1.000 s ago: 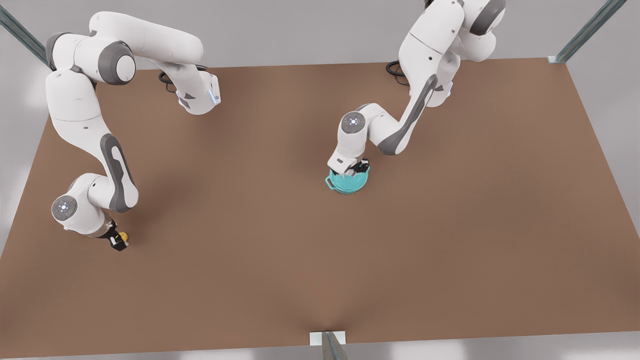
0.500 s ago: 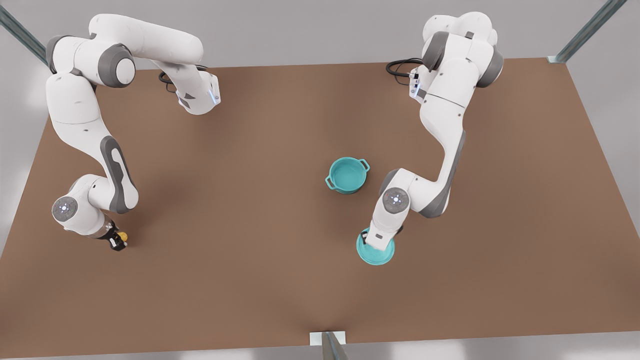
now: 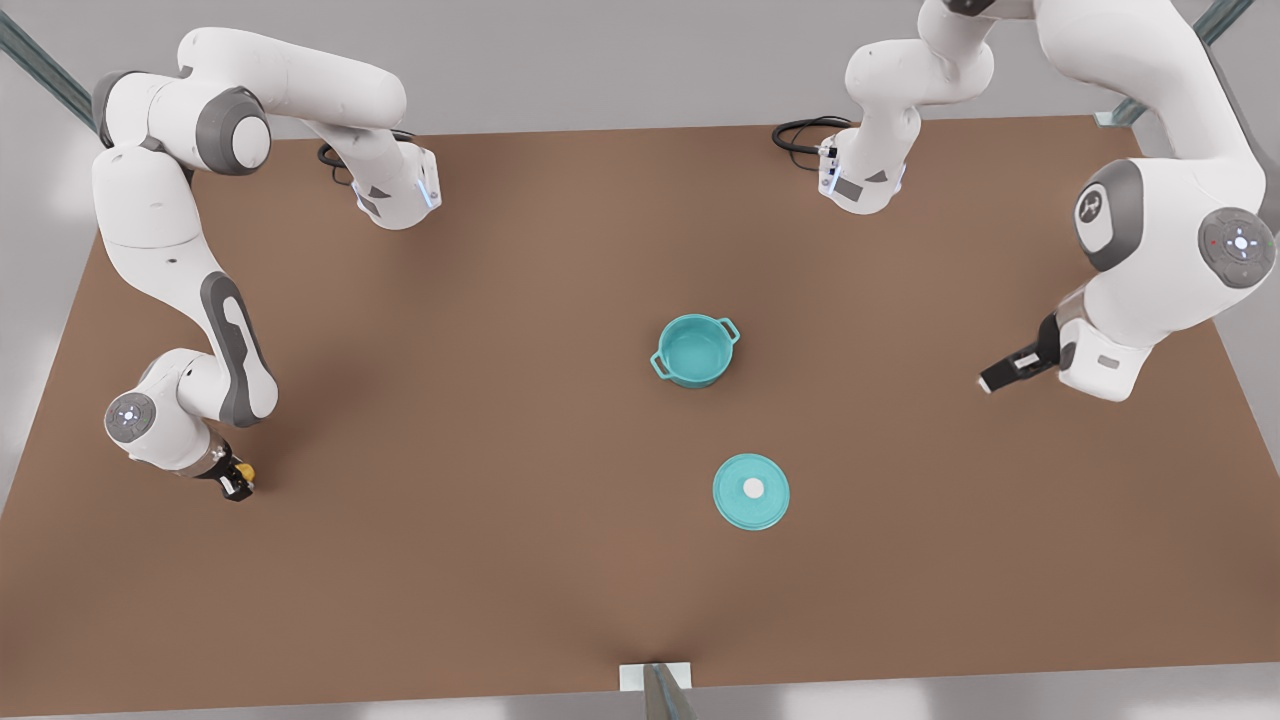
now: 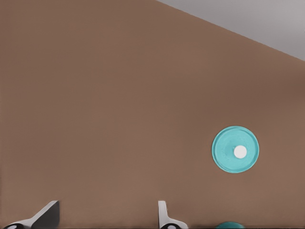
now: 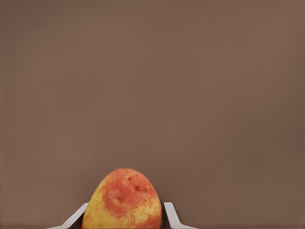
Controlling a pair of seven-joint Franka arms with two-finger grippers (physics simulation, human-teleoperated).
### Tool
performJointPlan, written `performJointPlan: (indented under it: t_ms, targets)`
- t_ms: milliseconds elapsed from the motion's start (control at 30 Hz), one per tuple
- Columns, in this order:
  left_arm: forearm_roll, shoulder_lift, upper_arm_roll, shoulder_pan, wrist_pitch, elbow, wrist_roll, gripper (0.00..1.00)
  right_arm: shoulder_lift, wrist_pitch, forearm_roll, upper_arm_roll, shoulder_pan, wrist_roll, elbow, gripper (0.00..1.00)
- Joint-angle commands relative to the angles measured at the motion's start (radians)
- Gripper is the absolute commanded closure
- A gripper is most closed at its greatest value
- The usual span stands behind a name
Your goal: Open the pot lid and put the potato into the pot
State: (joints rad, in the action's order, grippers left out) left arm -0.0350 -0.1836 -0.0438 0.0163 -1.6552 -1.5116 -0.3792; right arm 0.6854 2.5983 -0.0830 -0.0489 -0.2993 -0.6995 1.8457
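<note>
Brown tabletop (image 3: 500, 560) spreads wide under grey walls, with metal frame struts at the corners, and no writing can be read on anything.

Right gripper (image 3: 236, 484) first: it sits low at the table on the front view's left, and its wrist view shows the potato (image 5: 124, 200) between the two fingertips (image 5: 170, 215), yellow-orange with reddish patches, the pads close against its flanks. The pincer is narrowed around that potato. In the front view the potato (image 3: 245, 471) peeks out as a yellow speck right at the dark fingers, resting at table level as far as can be told.

Over to the left gripper (image 3: 1000, 377), hanging above the table on the front view's right, fingers spread wide and holding nothing; its wrist view shows both fingertips (image 4: 164, 217) well apart with bare table between them (image 4: 105, 219).

The pot lid (image 3: 751, 491) lies flat on the table, white knob up, well away from the left gripper and nearer the front edge; the same teal disc (image 4: 235, 149) shows in the left wrist view. The pot (image 3: 695, 350) stands uncovered, upright near mid-table, loop handles on opposite sides, teal inside and holding nothing. It is apart from the lid and far from the right gripper with the potato.
</note>
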Motion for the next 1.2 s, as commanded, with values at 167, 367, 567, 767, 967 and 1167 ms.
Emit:
performJointPlan:
  t_ms: [167, 367, 567, 767, 967, 1167]
  targets:
    - [-0.013, 0.007, 0.005, 0.007, 0.091, -0.01, 0.37, 0.0, -0.007, -0.009, -0.006, 0.0, 0.0, -0.014, 0.001, 0.47]
    - [-0.013, 0.006, -0.002, 0.004, 0.091, -0.012, 0.37, 0.0, -0.027, -0.015, -0.004, 0.001, 0.002, -0.012, 0.006, 0.47]
    - [-0.008, -0.005, -0.005, -0.001, 0.087, -0.009, 0.372, 0.0, -0.043, -0.026, -0.004, 0.003, 0.002, -0.015, 0.006, 0.5]
    - [-0.011, 0.003, -0.001, -0.004, 0.09, -0.002, 0.352, 0.0, -0.066, -0.046, -0.001, 0.008, 0.005, -0.017, 0.007, 0.52]
    - [-0.06, 0.015, -0.004, 0.002, 0.153, 0.018, 0.324, 0.0, -0.115, -0.07, 0.005, 0.035, 0.008, -0.017, 0.007, 0.54]
    - [-0.055, 0.015, -0.008, -0.009, 0.176, 0.014, 0.307, 0.0, -0.171, -0.118, 0.006, 0.115, 0.012, -0.031, 0.007, 0.55]
